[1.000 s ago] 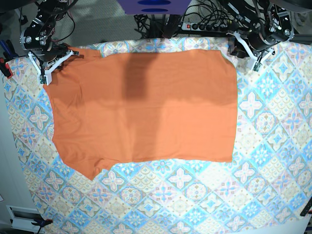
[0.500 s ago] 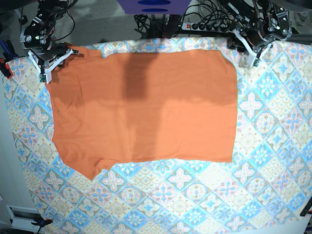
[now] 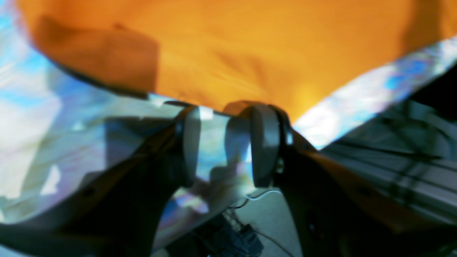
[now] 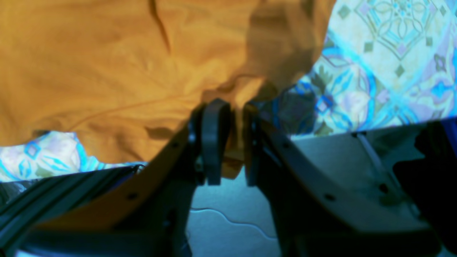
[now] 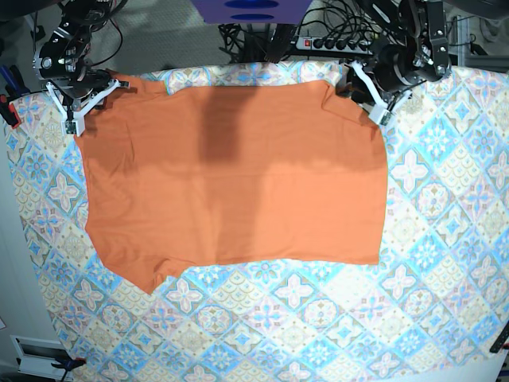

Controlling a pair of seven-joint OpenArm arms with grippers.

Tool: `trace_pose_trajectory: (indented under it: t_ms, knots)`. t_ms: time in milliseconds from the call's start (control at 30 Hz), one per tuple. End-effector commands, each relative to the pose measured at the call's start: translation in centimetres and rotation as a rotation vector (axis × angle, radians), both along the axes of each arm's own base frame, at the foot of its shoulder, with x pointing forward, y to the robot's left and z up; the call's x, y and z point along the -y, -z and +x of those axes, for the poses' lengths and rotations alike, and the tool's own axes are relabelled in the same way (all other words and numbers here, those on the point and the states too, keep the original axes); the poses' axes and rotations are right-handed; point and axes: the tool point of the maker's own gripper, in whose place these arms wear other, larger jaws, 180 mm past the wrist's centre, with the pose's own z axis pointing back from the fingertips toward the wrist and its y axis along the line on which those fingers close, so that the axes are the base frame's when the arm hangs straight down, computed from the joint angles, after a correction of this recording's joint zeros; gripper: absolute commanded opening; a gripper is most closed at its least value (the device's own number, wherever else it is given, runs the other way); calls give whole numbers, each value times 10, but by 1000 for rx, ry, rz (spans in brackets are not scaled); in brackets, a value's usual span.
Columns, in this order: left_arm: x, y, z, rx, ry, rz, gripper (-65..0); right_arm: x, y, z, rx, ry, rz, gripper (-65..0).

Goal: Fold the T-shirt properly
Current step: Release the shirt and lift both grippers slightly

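Orange fabric fills the middle of the tabletop: the T-shirt [image 5: 235, 171] lies spread flat on the tile-patterned cloth [image 5: 429, 239], one short sleeve poking out toward 7 o'clock in the base view and a darker shadow band falling across its upper part.

At about 10 o'clock, the right gripper [image 5: 79, 99] sits on the shirt's corner. Its wrist view shows the two fingers [image 4: 212, 139] narrowly apart with a fold of orange fabric between them, so it is pinching the T-shirt's edge.

At about 1 o'clock, the left gripper [image 5: 367, 97] is over the shirt's other top corner, where the fabric is slightly rumpled. Its wrist view is blurred; the fingers [image 3: 264, 139] stand visibly apart, the patterned cloth shows through the gap, and the shirt's hem seems to lie just beyond the tips rather than between them.

A power strip [image 5: 338, 44] and cables lie past the table at 12 o'clock.
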Motion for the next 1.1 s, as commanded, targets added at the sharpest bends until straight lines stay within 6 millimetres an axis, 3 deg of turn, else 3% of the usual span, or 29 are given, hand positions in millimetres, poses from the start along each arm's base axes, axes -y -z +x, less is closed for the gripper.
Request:
trace_pose_trajectory:
  t_ms: [0,100,300,467,533,733,933,1067]
  knots:
    - [-1,4,-11,-38,30,22,-411,5,-8,6,32,-5,-18,-543]
    - [9,5,-13,-44,57,8,-411,5,-8,6,32,-5,-18,-543]
    - [11,5,-13,-41,64,8,-422,6,-8,6,32,-4,-20,-543]
    - [9,3,-2,-20,66,14,-583,6,-8,6,32,-4,-20,-545]
    - [8,5,-3,-28,64,13,-620,6,-8,6,32,-4,-20,-546]
    - [5,3,-1,-18,42,7,-623,7,-8,6,33,-3,-22,-550]
    - [-6,-12,12,47,-64,-59,-623,8,-11,8,43,-3,-28,-643]
    - [-19,-23,19,75,-77,-91,-624,9,-12,8,46,-3,-30,-650]
